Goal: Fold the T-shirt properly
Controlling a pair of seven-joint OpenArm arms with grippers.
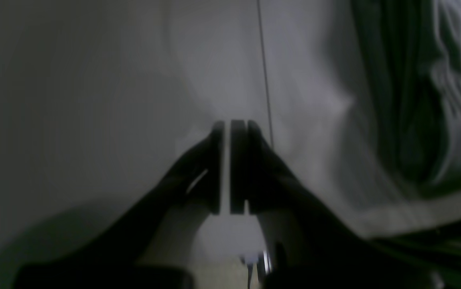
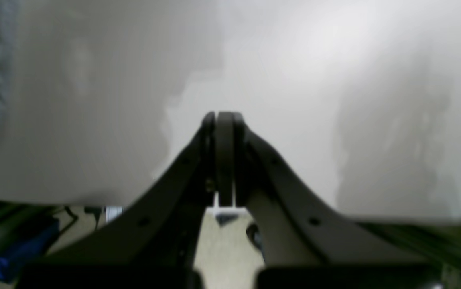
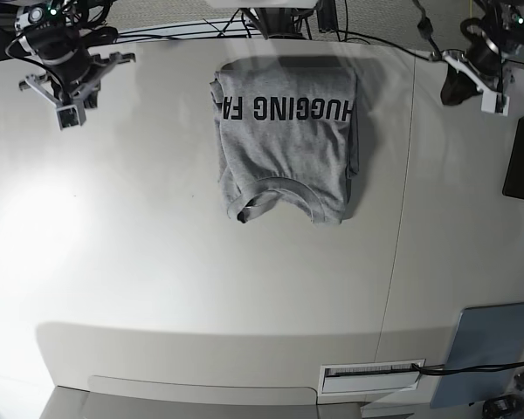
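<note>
Blur is obscuring the T-shirt (image 1: 451, 100) in both wrist views; folding is cutting off its lettering (image 3: 286, 108), hiding the rest.

The T-shirt (image 3: 286, 140) lies on the worktop (image 3: 157, 262), between the two end effectors. The left end effector (image 3: 495, 103) is on its one side, the right end effector (image 3: 69, 115) on the other, both well apart from it.

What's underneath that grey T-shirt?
The T-shirt lies folded on the white table. Only table shows around its edges. Whatever lies beneath, including its own tucked-under layers, is covered and cannot be seen.
</note>
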